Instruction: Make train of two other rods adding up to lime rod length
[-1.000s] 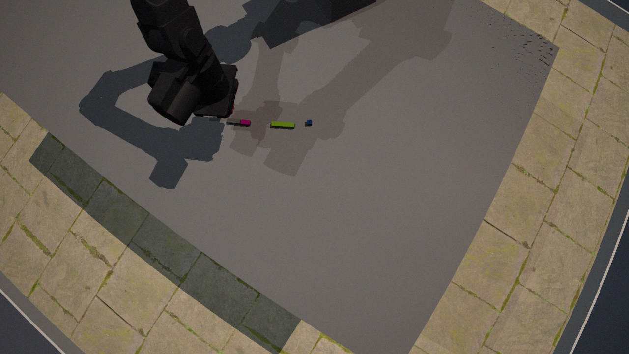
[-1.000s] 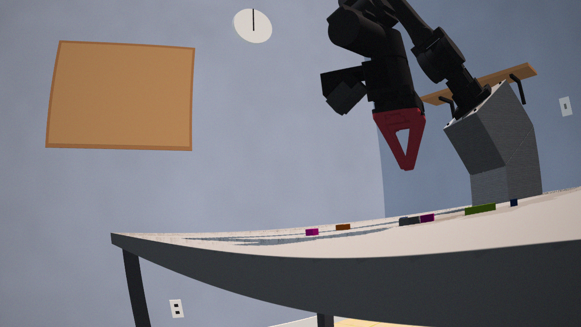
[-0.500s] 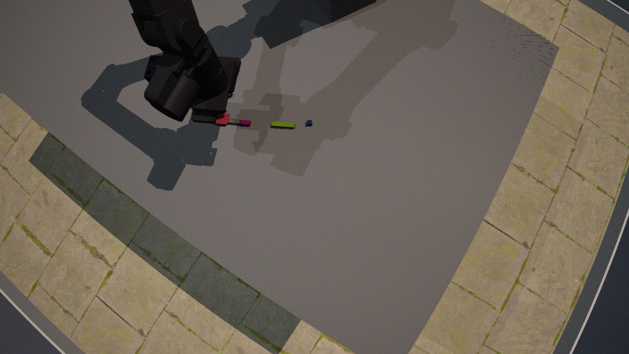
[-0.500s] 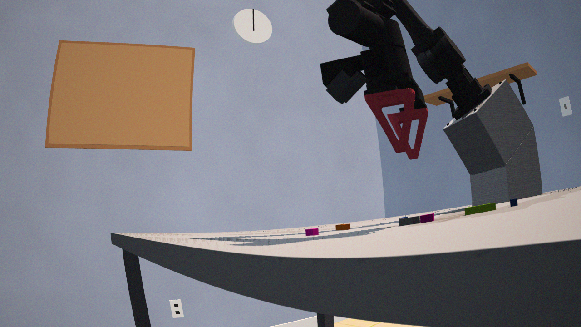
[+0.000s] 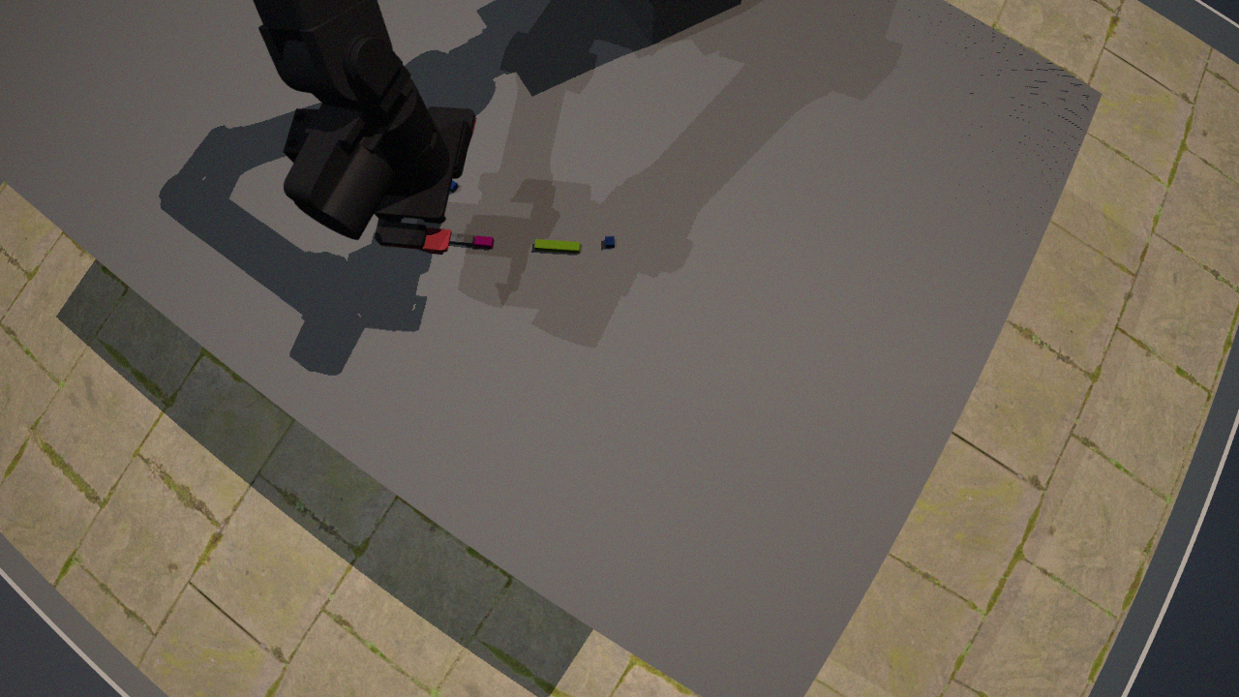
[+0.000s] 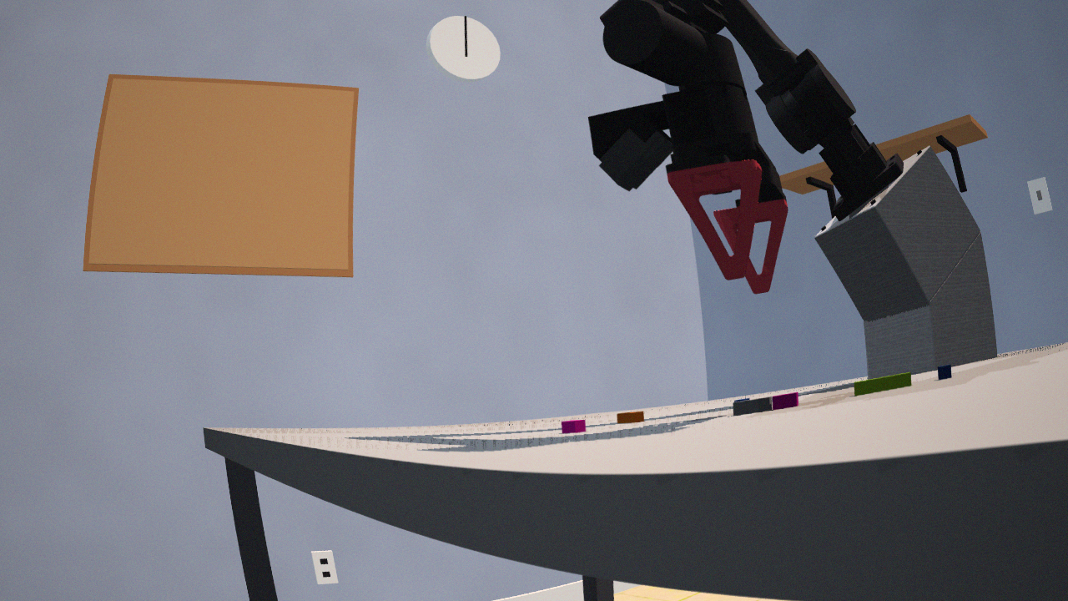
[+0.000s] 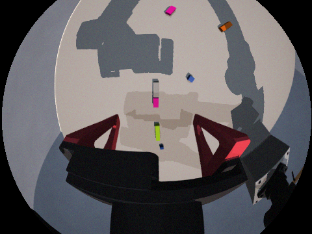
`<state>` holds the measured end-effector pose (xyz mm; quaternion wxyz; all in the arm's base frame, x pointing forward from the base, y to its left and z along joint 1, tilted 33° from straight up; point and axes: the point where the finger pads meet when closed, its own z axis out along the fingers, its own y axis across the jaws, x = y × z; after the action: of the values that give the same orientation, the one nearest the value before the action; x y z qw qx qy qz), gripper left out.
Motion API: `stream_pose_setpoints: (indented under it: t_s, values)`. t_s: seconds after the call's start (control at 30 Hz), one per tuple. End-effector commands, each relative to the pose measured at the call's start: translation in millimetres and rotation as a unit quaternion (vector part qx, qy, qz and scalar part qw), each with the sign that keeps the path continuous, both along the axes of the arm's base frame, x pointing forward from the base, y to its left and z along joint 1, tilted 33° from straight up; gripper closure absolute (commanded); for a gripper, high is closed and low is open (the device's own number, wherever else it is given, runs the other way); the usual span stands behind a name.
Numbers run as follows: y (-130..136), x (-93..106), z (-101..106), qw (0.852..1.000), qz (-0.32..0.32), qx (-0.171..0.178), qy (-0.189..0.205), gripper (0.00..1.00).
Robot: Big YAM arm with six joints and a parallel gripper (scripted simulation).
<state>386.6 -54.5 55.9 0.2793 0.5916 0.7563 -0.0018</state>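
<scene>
The lime rod (image 5: 556, 246) lies flat mid-table; it also shows in the side view (image 6: 882, 384) and the wrist view (image 7: 158, 132). A grey rod (image 7: 155, 88) and a magenta rod (image 7: 155, 103) lie end to end in one line, left of the lime rod with a gap; they also show as grey (image 5: 462, 239), (image 6: 750, 406) and magenta (image 5: 483, 241), (image 6: 784, 401). My gripper (image 6: 745, 280) is open and empty, high above the grey rod; its red fingers frame the wrist view (image 7: 157, 132).
A blue rod (image 5: 609, 241) lies right of the lime rod. A second blue rod (image 7: 190, 77), an orange rod (image 7: 225, 26) and a second magenta rod (image 7: 170, 10) lie farther off. The arm's grey base (image 6: 911, 269) stands at the table's back.
</scene>
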Motion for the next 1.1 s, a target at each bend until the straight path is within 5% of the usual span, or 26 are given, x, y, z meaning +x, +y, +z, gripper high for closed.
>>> stream_pose_setpoints:
  t_s: [0.0, 0.33, 0.7, 1.07]
  values:
    - [4.1, 10.0, 12.7, 1.0, 0.001, 0.0, -0.016, 0.0]
    - [11.0, 8.1, 34.6, 1.0, 0.002, 0.001, -0.026, 0.0]
    - [32.1, -18.2, 91.2, 1.0, 0.002, 0.003, -0.03, 0.0]
    - [39.7, -29.1, 103.4, 1.0, 0.002, 0.002, -0.02, 0.0]
